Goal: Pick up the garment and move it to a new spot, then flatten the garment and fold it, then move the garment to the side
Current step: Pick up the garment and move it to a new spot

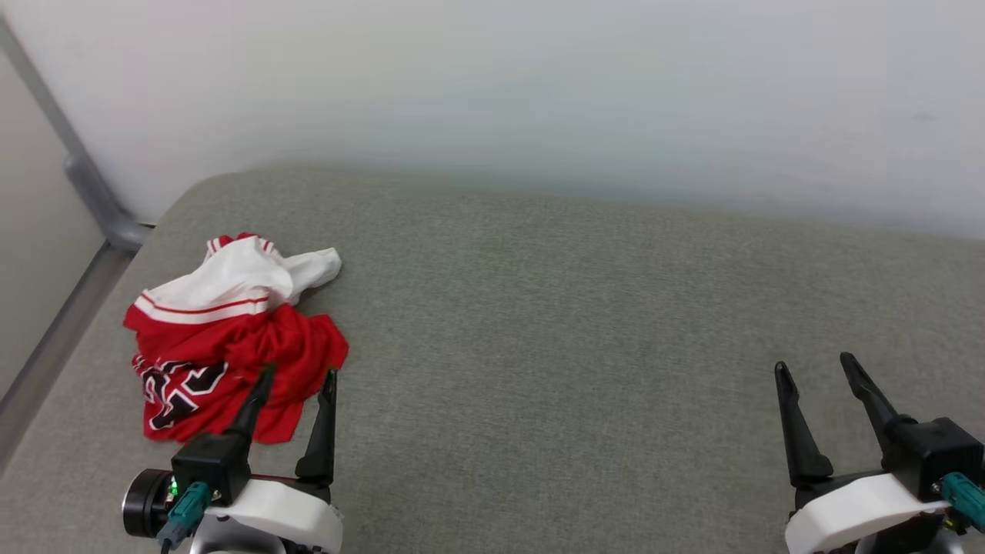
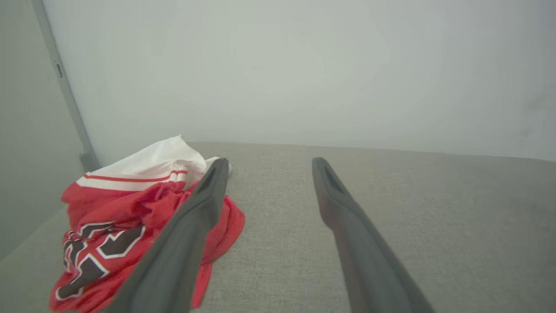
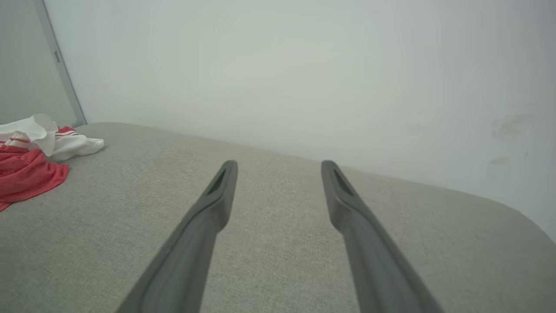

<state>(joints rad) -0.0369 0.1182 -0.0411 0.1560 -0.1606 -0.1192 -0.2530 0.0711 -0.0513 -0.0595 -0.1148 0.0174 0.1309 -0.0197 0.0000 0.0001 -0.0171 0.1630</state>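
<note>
The garment [image 1: 231, 338] lies crumpled at the left of the grey cushioned surface [image 1: 577, 346], red body toward me with black-and-white lettering, white sleeves at the far side. My left gripper [image 1: 298, 375] is open at the lower left, its left fingertip over the garment's near right edge and its right fingertip over bare fabric. In the left wrist view the garment [image 2: 130, 217] sits left of the open fingers [image 2: 267, 161]. My right gripper [image 1: 814, 362] stands open at the lower right, far from the garment [image 3: 30, 165], with nothing between its fingers [image 3: 278, 163].
A pale wall [image 1: 539, 92] rises behind the surface. A grey metal post [image 1: 85, 177] and rail run along the left edge. The surface's far left corner is rounded. Bare grey fabric stretches between the two grippers.
</note>
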